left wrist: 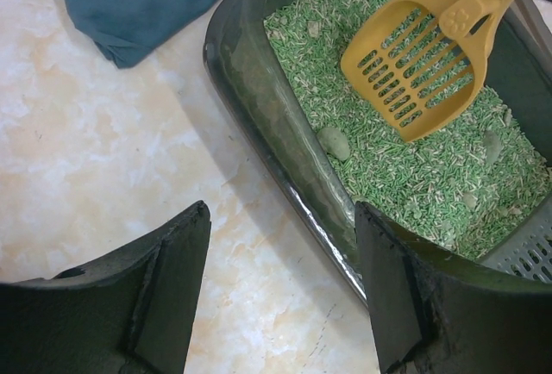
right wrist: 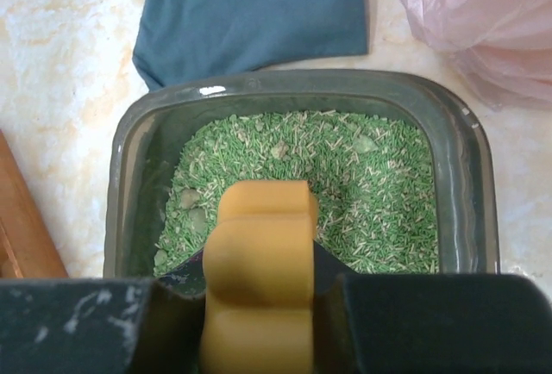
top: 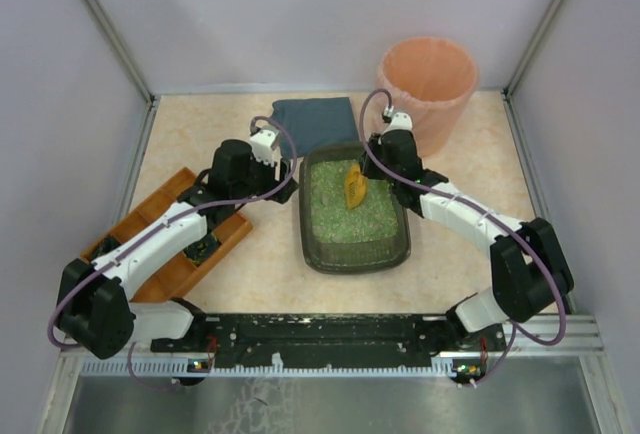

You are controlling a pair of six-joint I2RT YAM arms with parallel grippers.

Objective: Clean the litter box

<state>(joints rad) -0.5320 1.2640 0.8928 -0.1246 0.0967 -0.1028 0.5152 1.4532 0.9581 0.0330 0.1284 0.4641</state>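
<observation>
**Top external view.** The litter box (top: 350,260) sits mid-table between the 2 arms, near the front of the peach bin (top: 428,79) and just in front of a folded blue cloth (top: 315,119). A wooden tray (top: 180,266) lies well apart to the left. The right gripper (top: 376,170) reaches over the box's far right corner and holds a yellow scoop (top: 353,186) above the litter. The left gripper (top: 268,144) hangs off the box's far left corner.

**Left wrist view.** The left jaws are spread and hold nothing. 1 finger is over bare table and the other at the box rim. The box is dark grey-green with rounded corners and a low, glossy rim. Its green granules are dotted with several pale clumps (left wrist: 334,143). The slotted scoop blade is held above the litter.

**Right wrist view.** The right jaws are pinched on the scoop handle, blade pointing down into the box.

**Handling assessment.** The box looks like stiff moulded plastic, probably weighted by its fill. The smooth rim is likely slippery. Any hold belongs on a long-side rim, kept level, because loose granules would shift or spill.
</observation>
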